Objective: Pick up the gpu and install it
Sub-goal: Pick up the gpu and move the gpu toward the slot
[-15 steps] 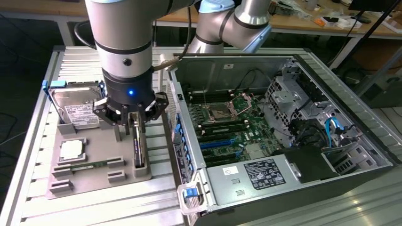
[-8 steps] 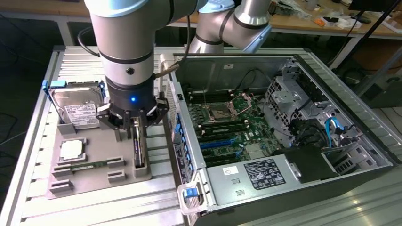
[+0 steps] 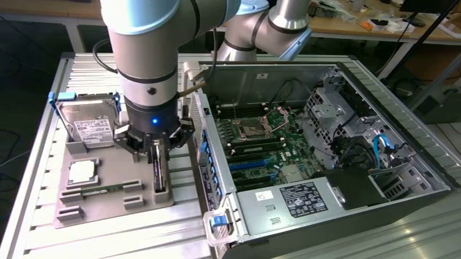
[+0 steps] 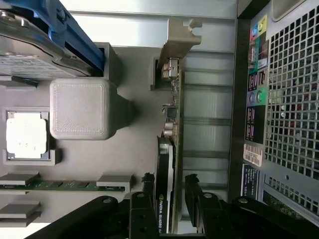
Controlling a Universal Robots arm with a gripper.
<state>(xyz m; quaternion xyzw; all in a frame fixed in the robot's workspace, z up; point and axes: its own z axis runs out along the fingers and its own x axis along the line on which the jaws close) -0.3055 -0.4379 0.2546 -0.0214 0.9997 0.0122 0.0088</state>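
Where tray (image 3: 108,171) tops slatted tbl (image 3: 144,233), gpu (image 3: 159,172) stands.

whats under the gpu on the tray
The gpu stands on edge on the grey tray, slotted into raised grey blocks. The open end effector straddles its top edge. The grey block's front wall hides the card's bottom edge and the slot beneath.

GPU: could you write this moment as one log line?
stage: pick-up | hand: open, straddling gpu | gpu: on edge in grey tray, not lifted | computer case: open, beside tray
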